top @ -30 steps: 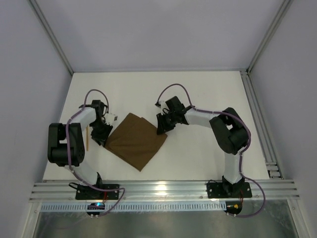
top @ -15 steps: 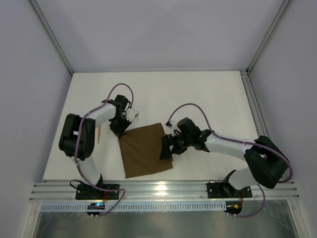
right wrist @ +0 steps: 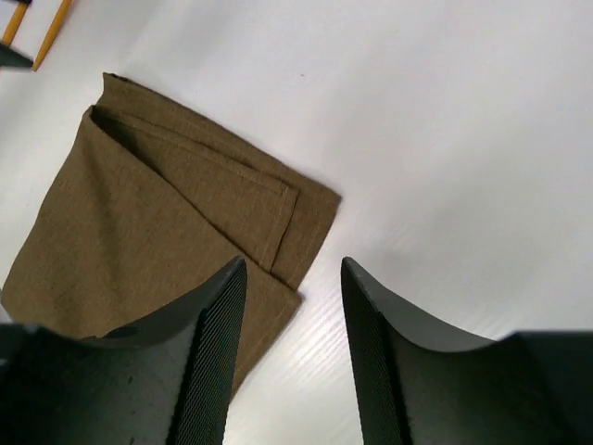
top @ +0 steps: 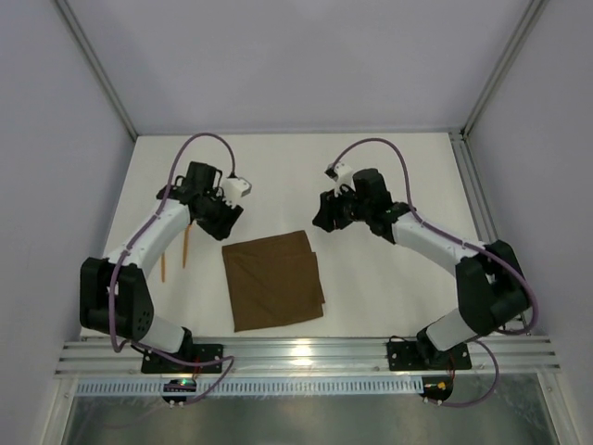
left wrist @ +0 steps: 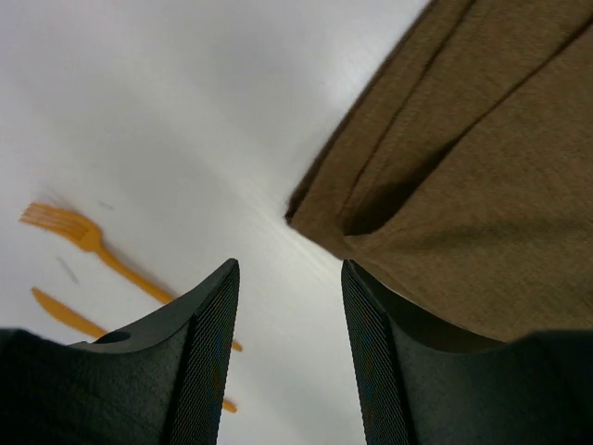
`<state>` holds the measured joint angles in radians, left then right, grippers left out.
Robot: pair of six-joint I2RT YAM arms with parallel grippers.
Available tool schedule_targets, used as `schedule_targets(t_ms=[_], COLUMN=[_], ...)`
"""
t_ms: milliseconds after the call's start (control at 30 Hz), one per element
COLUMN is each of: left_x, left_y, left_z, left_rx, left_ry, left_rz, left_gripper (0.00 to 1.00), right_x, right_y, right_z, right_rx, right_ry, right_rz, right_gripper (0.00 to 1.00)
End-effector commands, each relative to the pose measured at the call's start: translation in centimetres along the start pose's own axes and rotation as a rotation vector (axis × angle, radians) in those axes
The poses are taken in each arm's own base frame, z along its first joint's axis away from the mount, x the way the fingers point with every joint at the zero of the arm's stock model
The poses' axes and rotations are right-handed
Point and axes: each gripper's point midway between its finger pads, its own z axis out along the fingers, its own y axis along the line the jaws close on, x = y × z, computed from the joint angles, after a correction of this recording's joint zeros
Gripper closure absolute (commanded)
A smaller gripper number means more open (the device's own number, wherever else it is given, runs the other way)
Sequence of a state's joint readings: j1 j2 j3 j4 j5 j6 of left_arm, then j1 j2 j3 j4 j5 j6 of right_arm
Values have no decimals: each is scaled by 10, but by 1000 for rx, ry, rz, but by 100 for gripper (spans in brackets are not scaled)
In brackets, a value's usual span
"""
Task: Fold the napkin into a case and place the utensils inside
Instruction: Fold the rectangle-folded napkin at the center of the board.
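Note:
The dark brown napkin (top: pixel 273 280) lies flat in the middle of the table, folded to a rough square with layered edges along its far side (right wrist: pixel 232 199). No narrow case shows. The two orange utensils lie left of it: a fork (left wrist: pixel 88 239) and a second thin piece (left wrist: pixel 65 313), seen from above as slim sticks (top: pixel 184 247). My left gripper (top: pixel 225 218) hovers off the napkin's far-left corner (left wrist: pixel 306 209), open and empty. Open with nothing in it, my right gripper (top: pixel 325 215) hovers past the far-right corner.
Grey walls and aluminium rails (top: pixel 505 241) bound the white table (top: pixel 389 278). Both arm bases sit at the near edge. Purple cables loop above each wrist.
Both grippers have let go of the napkin and drawn back toward the far side. The napkin went from a diamond to a folded square and now lies still.

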<state>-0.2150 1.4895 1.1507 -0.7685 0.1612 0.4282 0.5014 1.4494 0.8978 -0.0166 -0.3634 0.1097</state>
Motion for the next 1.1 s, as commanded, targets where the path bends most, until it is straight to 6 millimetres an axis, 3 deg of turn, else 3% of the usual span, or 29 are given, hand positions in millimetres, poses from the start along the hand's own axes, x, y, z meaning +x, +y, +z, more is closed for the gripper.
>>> schedule_targets(t_ms=[0,133,267,433,600,833,967,1067], left_x=[12,20,22,26,30,30,29,31], left_y=[-46,-50,-53,-60,-55,-58,-58,-58], left_z=[13,30,43,51,56,53,49,49], left_rx=[165,171,189,204,166,184,181,182], left_ry=[15,14,18,30,36,38,31,38], left_rz=[48,47,24,20,9,11,17,17], left_gripper=[49,46,46,45,47,69,81,90], right_x=[14,50,75,103,117,123,123,118], right_y=[3,-12,-12,-8,-5,4,8,7], right_z=[21,39,48,49,47,46,46,46], right_rx=[-138,-106,-103,-129,-136,-170,-186,-178], right_ry=[155,250,323,396,427,443,443,432], right_rz=[-43,19,86,110,123,137,143,134], right_gripper=[52,47,45,50,57,63,87,97])
